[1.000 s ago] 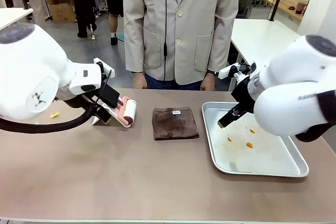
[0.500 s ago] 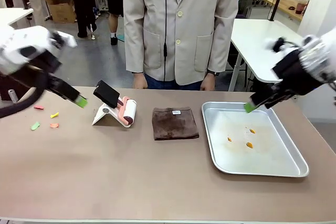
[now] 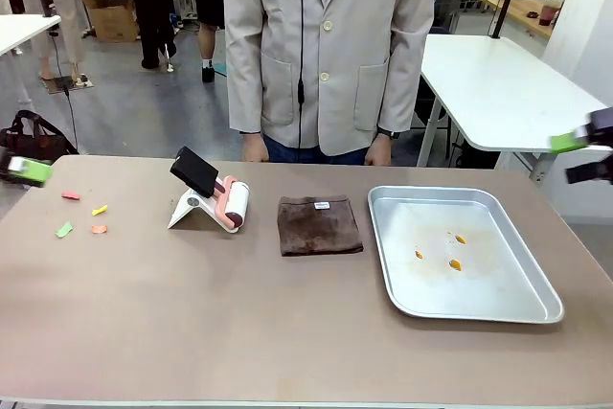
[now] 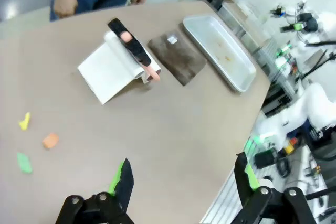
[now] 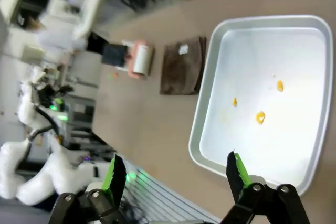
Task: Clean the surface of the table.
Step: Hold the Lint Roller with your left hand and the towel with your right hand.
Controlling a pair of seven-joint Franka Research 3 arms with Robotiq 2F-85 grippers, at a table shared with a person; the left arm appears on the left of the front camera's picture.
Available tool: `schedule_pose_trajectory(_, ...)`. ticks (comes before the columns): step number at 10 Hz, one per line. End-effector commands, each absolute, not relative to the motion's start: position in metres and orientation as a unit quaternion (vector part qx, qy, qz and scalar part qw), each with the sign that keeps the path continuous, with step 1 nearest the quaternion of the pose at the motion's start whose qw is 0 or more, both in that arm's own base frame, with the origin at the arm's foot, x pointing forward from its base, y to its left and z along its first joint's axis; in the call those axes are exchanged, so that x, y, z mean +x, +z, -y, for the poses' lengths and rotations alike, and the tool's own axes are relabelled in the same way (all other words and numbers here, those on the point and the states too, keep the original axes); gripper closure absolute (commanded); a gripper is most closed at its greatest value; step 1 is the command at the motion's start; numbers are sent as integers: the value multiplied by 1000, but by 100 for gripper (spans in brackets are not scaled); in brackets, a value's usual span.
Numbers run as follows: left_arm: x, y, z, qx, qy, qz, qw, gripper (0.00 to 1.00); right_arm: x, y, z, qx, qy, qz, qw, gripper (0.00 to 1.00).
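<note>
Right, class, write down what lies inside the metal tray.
Three small orange scraps lie apart near the middle of the metal tray. The rest of its floor looks faintly smeared. The table beneath is hidden by the tray itself.

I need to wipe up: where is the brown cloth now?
In the front view the brown cloth lies on the table, between the lint roller to its left and the metal tray to its right.

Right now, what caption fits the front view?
Person behind a table holding a lint roller on its stand, a brown cloth, a metal tray with orange bits, and coloured scraps at left.
</note>
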State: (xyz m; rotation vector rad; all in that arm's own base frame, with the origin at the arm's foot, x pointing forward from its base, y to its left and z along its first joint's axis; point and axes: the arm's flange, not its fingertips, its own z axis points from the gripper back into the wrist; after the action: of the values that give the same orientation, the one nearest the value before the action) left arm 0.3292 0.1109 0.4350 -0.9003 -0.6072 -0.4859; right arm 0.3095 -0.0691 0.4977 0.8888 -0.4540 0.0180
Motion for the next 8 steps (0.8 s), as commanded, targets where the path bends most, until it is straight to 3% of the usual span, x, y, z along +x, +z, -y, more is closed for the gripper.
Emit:
schedule_pose_trajectory(1, 355, 425, -150, -468, -186, 283, 816, 0, 301, 465, 107, 485, -28, 244, 839, 0)
schedule_pose_trajectory(2, 369, 424, -174, -483, -171, 286, 810, 0, 298, 453, 125, 503, -63, 255, 824, 0)
schedule_pose_trajectory(6, 316, 373, -194, -527, -78, 314, 786, 0, 286, 419, 169, 538, -86, 265, 795, 0)
schedule_pose_trajectory(8, 320, 377, -189, -527, -73, 320, 784, 0, 283, 415, 168, 533, -91, 273, 796, 0)
